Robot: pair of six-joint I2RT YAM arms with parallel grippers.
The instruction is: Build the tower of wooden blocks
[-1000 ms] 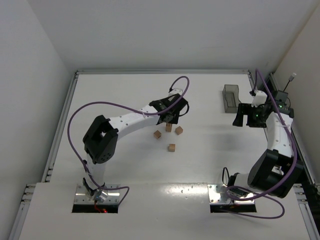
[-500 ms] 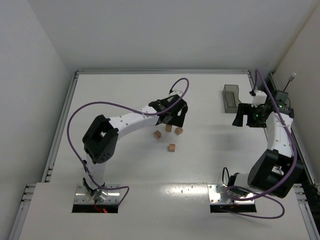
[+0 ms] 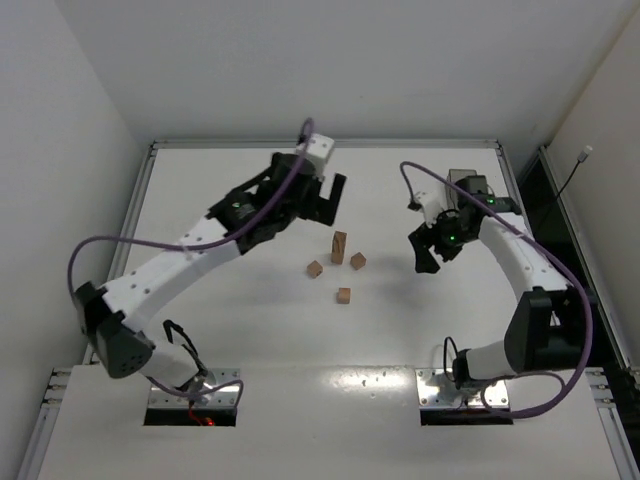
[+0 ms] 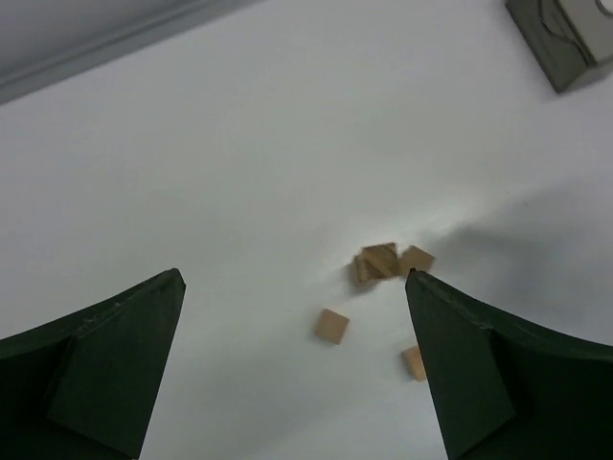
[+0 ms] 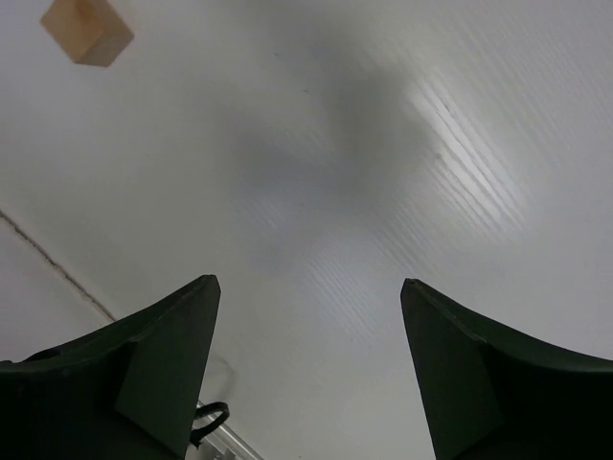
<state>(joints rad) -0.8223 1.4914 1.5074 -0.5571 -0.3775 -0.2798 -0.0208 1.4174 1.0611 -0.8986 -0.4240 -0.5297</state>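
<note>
A narrow upright column of tan wooden blocks, the tower (image 3: 340,246), stands on the white table (image 3: 400,330); how many pieces it counts cannot be told from above. Three small light-brown wooden cubes lie loose around the tower, none touching it in the overhead view: one cube (image 3: 315,268) just beside its foot on the left-near side, a second cube (image 3: 357,261) just beside its foot on the right, and a third cube (image 3: 344,295) a little farther off on the near side of the tower. The left gripper (image 3: 325,203) hangs up in the air beyond the tower and slightly left of it, its dark fingers spread wide with nothing between them; its wrist camera looks down on the tower (image 4: 378,261) and the loose cubes from well above. The right gripper (image 3: 421,250) is to the right of the tower and well apart from it, its jaws also parted and empty above bare table. A dark translucent rectangular bin (image 4: 565,38) sits far to the right of the tower, toward the table's back edge
</note>
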